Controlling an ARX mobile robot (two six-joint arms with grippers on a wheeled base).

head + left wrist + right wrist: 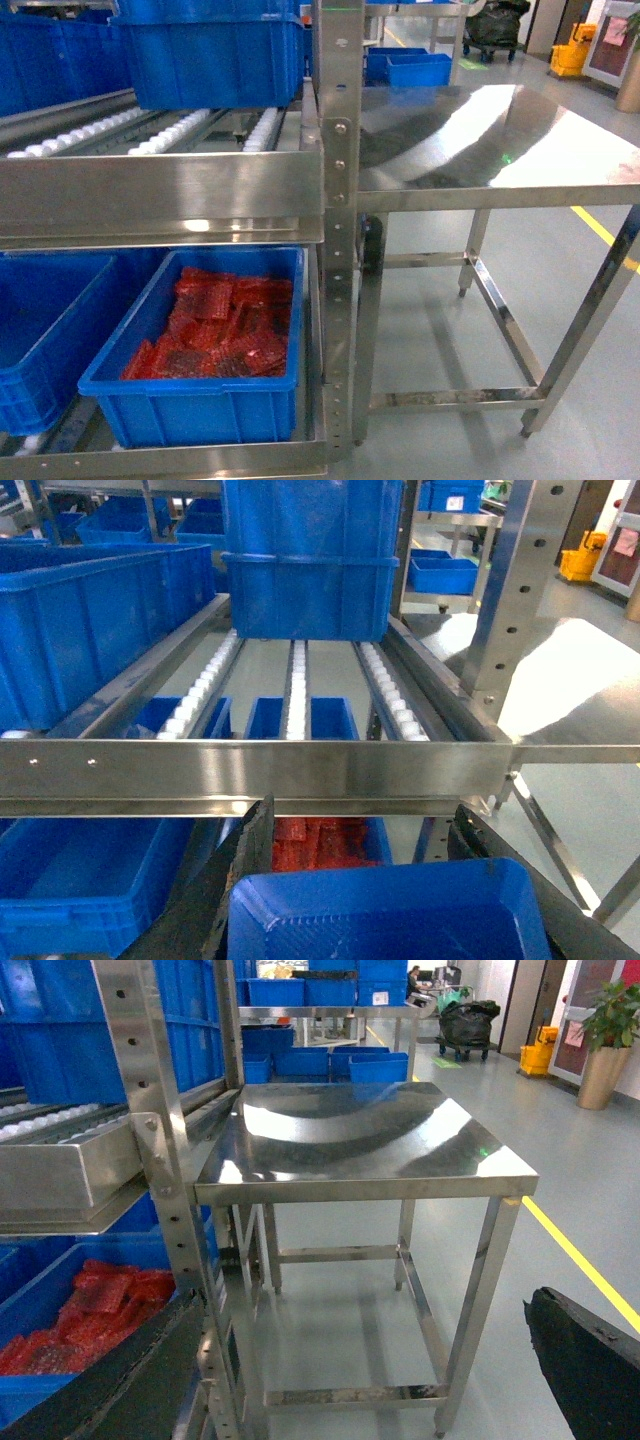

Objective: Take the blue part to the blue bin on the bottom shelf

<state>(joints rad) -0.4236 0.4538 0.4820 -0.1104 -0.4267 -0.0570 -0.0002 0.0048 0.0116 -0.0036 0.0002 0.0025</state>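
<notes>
- The left gripper (385, 920) holds a blue part (385, 910), a shallow tray-like piece, between its dark fingers (245, 870); the piece sits flat between them and fills the gap.
- The step in hand looks like the carry: the part is gripped but not yet placed.
- The blue bin (200, 400) stands on the bottom shelf (160, 462), under the steel front rail (250, 770) of the roller level above. Red mesh pieces (225, 330) already lie in it.
- From the left wrist camera, the held part hangs in front of that rail and below it; a strip of the red pieces shows just beyond the part's far edge, so the bin lies ahead and lower.
- The next move, as I judge it, calls for going in under the rail without knocking it, then lowering over the bin's open top before letting go.
- A second blue bin (45, 330) stands just to the left on the same level; the part should go to the one with the red pieces only if that is the bin meant, which I cannot settle here.
- The right gripper (350, 1360) has its fingers spread wide with nothing between them, facing a bare steel desk (360, 1140) beside the rack.
</notes>
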